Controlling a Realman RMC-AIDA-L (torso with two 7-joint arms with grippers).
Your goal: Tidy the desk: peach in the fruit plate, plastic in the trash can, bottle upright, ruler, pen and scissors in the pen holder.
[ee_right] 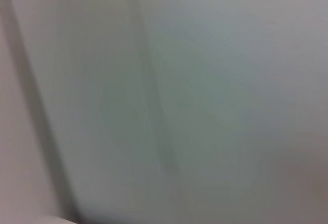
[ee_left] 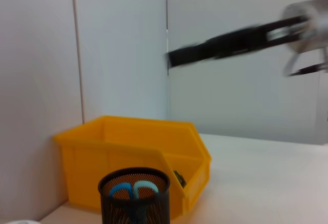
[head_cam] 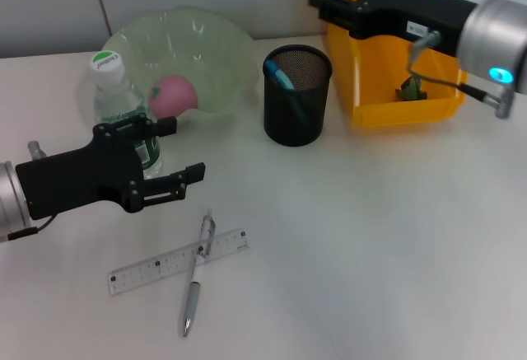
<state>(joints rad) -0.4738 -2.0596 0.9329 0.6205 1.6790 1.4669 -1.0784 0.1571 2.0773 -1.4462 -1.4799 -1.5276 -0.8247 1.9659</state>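
- The left gripper [head_cam: 169,152], black, is hovering over the left side of the white bench [head_cam: 370,236], its two fingers spread apart and pinching nothing.
- The clear plastic water bottle with a green-and-white cap [head_cam: 118,100] is standing upright just behind this gripper; the upper finger is crossing in front of its label, though I cannot tell whether they are touching.
- The pink peach [head_cam: 174,95] is lying in the translucent pale-green fruit plate [head_cam: 214,47] at the far left, just right of the bottle and beyond the left gripper.
- The clear plastic ruler [head_cam: 165,265] is lying flat on the near part of the bench, below and nearer than the left gripper, well apart from it.
- The silver pen [head_cam: 196,276] is lying across the ruler, touching it near its right end.
- The black mesh pen holder [head_cam: 297,96] is standing at the middle far side, right of the plate; the blue-handled scissors [head_cam: 280,76] are sitting inside it.
- The yellow plastic bin [head_cam: 362,96] is standing right of the holder, with a small dark-green scrap [head_cam: 411,90] in it.
- The right gripper [head_cam: 323,2] is hanging above the bin's far left corner; its fingers are partly open and holding nothing.
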